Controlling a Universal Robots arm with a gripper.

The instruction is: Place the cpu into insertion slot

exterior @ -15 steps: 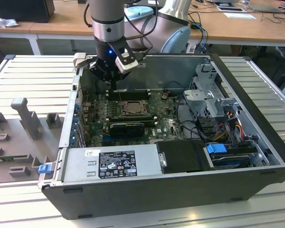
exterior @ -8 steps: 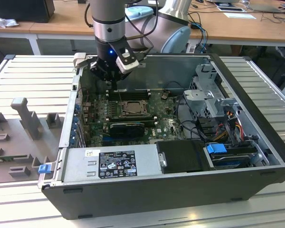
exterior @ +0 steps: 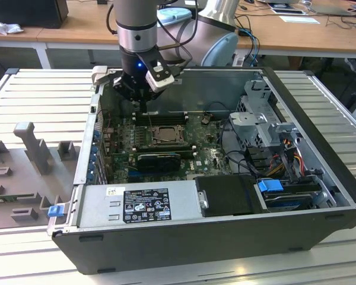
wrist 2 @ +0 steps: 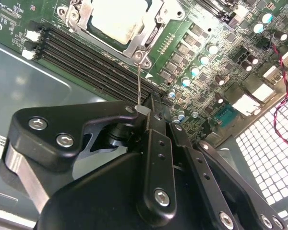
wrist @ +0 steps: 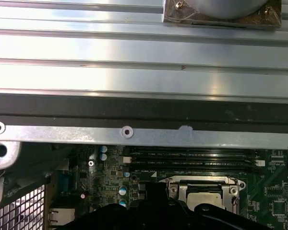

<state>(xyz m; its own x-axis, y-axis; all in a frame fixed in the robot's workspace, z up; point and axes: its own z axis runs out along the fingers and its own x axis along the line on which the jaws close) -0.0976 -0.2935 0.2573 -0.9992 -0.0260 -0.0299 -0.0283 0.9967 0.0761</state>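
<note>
Chip (wrist 2: 117, 19): pale square, lying inside the socket (wrist 2: 149, 45), upper centre of the second wrist view. Placement looks done.
Gripper (wrist 2: 150, 108): mid-frame, jaws together at the tip of the thin lever (wrist 2: 139, 81), which looks unlatched.

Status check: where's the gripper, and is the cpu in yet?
Gripper shut on the lever, by the memory slots. Cpu lying in the insertion slot. Nothing seen blocking the slot.
</note>
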